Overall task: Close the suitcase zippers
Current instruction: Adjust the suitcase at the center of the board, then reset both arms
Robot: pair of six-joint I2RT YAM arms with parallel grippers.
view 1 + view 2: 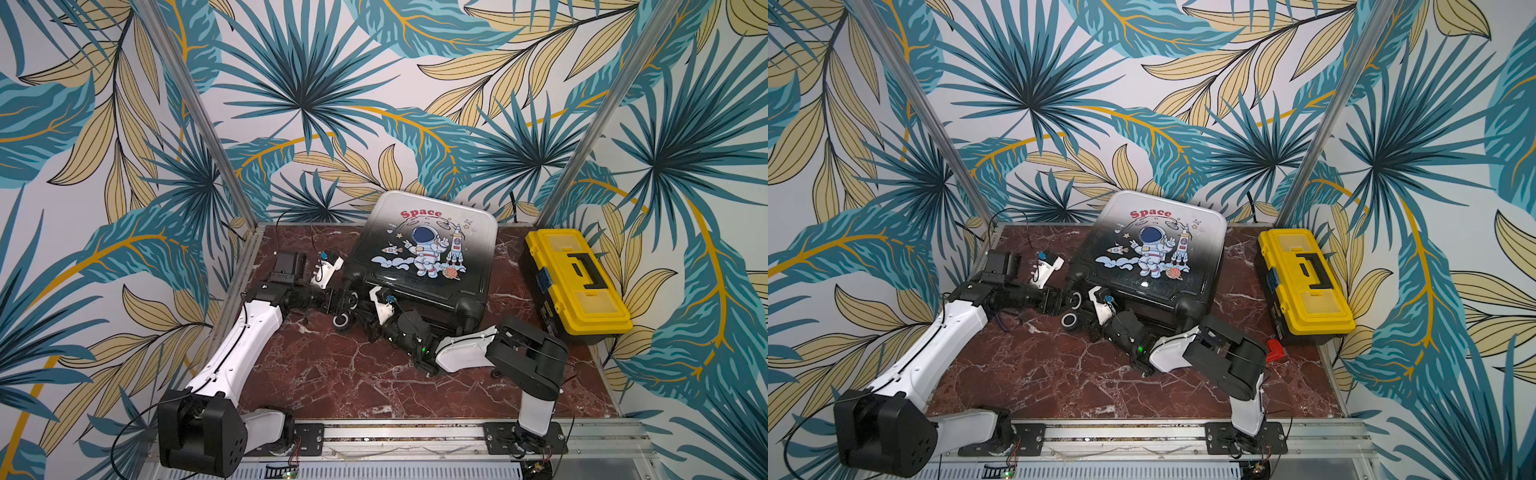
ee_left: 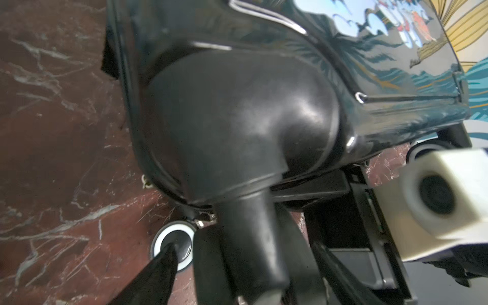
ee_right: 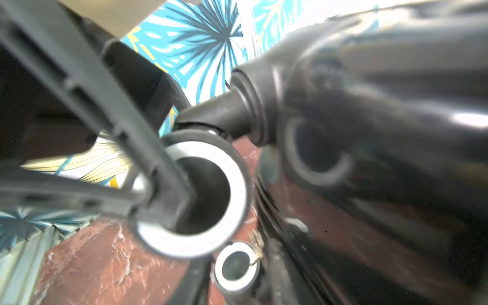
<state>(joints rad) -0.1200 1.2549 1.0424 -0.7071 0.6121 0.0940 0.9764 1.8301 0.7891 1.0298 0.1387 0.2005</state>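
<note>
1. Top views: the suitcase lies flat at the back centre of the worktop. Print up, shells together, wheel end toward the arms. A yellow toolbox sits well apart on the right arm's side.
2. Same views: both arms are low at one wheel corner. The left gripper is just beside a white-rimmed wheel. The right gripper is tucked against the case's near edge, its fingers hidden.
3. Left wrist: the black wheel housing fills the frame. Left fingers are spread wide, one on either side of the housing's stem, and one tip sits in the wheel hub. The zippers show as a dark band down the case's side; the pulls are not made out.
4. Right wrist: blurred. A left finger pokes into the hub. Cannot tell how the right fingers stand.
</note>
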